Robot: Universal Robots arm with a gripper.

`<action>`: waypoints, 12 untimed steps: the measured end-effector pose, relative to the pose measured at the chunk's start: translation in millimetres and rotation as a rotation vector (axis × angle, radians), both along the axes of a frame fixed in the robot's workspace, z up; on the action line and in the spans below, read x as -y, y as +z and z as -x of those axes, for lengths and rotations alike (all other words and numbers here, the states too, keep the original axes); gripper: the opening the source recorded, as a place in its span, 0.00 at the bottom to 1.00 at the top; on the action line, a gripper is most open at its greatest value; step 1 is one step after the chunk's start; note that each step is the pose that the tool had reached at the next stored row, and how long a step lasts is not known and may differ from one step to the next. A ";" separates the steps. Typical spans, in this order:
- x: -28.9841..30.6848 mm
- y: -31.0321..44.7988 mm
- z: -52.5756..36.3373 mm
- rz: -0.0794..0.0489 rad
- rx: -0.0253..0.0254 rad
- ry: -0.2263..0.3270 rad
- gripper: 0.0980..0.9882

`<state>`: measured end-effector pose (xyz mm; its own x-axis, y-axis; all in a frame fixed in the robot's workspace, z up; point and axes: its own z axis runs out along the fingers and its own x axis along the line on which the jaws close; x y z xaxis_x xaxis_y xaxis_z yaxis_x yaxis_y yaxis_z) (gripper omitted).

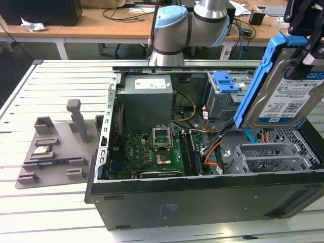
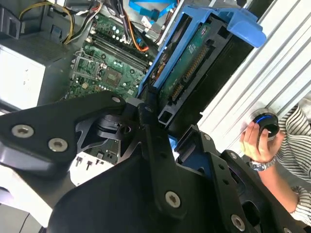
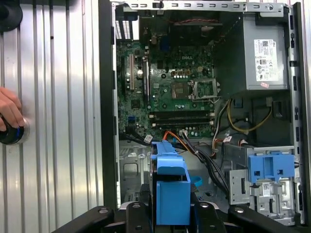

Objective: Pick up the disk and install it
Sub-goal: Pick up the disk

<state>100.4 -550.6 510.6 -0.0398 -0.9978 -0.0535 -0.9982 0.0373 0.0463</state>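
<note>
The gripper (image 1: 304, 36) is clamped on the disk (image 1: 286, 96), its long axis steeply tilted, label showing in the exterior view, above the open computer case (image 1: 202, 205)

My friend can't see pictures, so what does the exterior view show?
The gripper holds the disk tilted in the air above the open computer case, which lies on a metal table. A grey tray sits at the exterior view's left.

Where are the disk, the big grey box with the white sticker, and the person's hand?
the disk (image 1: 292, 98), exterior view, on its labelled face.
the power-supply box (image 1: 147, 109), exterior view, on its grey side.
the hand (image 2: 257, 144), second wrist view, on its middle.
</note>
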 end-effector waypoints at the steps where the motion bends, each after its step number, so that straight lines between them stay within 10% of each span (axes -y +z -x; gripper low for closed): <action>1: 0.0 0.0 -4.5 0.000 -0.0001 0.000 0.30; 12: 0.0 -8.9 -15.7 0.000 -0.0004 0.000 0.30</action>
<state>116.1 -550.6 501.7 -0.0397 -0.9978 -0.0535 -0.9982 0.0372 0.0467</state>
